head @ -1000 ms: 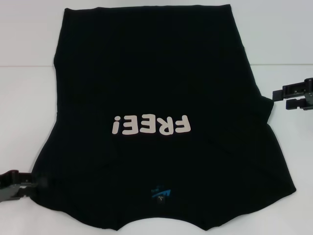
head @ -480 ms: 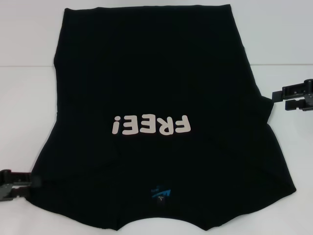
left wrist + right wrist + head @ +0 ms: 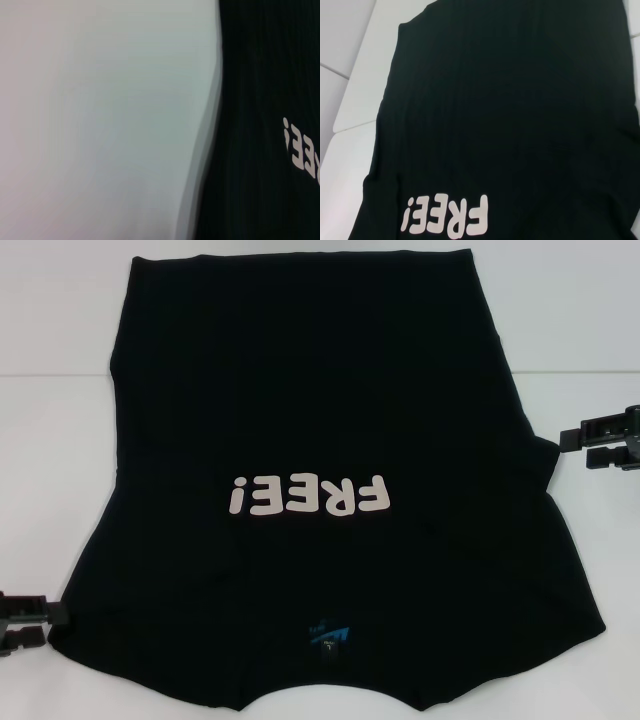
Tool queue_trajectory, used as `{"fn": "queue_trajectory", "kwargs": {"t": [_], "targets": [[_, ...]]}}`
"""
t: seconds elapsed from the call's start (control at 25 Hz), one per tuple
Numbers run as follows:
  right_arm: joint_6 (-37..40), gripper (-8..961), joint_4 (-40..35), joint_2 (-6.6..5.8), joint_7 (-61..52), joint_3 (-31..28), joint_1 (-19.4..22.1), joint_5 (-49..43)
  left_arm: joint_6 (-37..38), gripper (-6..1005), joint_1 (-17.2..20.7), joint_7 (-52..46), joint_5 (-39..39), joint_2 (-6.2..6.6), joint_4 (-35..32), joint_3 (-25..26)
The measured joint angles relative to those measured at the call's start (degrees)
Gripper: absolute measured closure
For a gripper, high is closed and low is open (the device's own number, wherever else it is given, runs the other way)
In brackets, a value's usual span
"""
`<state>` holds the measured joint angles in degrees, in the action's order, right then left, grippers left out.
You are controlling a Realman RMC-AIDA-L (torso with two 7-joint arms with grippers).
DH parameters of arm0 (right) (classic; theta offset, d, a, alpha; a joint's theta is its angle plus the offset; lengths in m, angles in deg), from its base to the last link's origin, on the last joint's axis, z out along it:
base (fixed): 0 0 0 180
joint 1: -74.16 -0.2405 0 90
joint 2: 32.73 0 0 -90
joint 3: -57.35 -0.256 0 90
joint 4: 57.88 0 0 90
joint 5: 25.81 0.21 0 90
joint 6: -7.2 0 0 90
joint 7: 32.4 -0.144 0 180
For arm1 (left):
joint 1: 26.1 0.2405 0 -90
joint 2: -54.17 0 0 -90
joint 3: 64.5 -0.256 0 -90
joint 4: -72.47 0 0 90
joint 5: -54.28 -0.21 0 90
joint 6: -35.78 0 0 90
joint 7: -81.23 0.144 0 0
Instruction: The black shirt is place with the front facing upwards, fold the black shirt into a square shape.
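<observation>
The white tabletop (image 3: 60,440) carries everything here, and most of its middle is covered by the black shirt (image 3: 320,420). The shirt lies flat with its front up, between the two claws; its collar end is the end nearer the robot, and its hem is the far end. Both sleeves are still spread out, so the cloth edges flare out towards the collar end on each side (the one on the right claw's side shows a small bulge).

The left claw (image 3: 45,625) sits low at the robot's left, just beside the shirt's near corner. Its two fingers lie parallel with a narrow gap between them, and nothing is gripped; whether the tips touch the cloth edge is hard to say from the head view. The left wrist view shows bare tabletop, the shirt's side edge and part of the white letters.

The right claw (image 3: 578,445) hangs at the robot's right, a little off the shirt's side and apart from it. Its fingers are also parted by a narrow gap, with nothing in them.

The white letters "FREE!" (image 3: 307,498) read upside down from the head view, nearer the left claw's end of the shirt than the far hem. Smallest is the blue neck label (image 3: 327,636), close to the collar.
</observation>
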<state>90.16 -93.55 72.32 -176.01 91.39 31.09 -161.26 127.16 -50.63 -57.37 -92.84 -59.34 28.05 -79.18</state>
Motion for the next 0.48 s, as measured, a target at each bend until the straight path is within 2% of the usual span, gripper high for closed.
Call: {"fn": "queue_trajectory", "kwargs": {"t": [0.48], "targets": [[0.0,328,-0.1,-0.05,0.0,0.0,0.1,0.0,-1.1,546,-0.3,-2.2,0.0,-0.08,0.8,0.0]]}}
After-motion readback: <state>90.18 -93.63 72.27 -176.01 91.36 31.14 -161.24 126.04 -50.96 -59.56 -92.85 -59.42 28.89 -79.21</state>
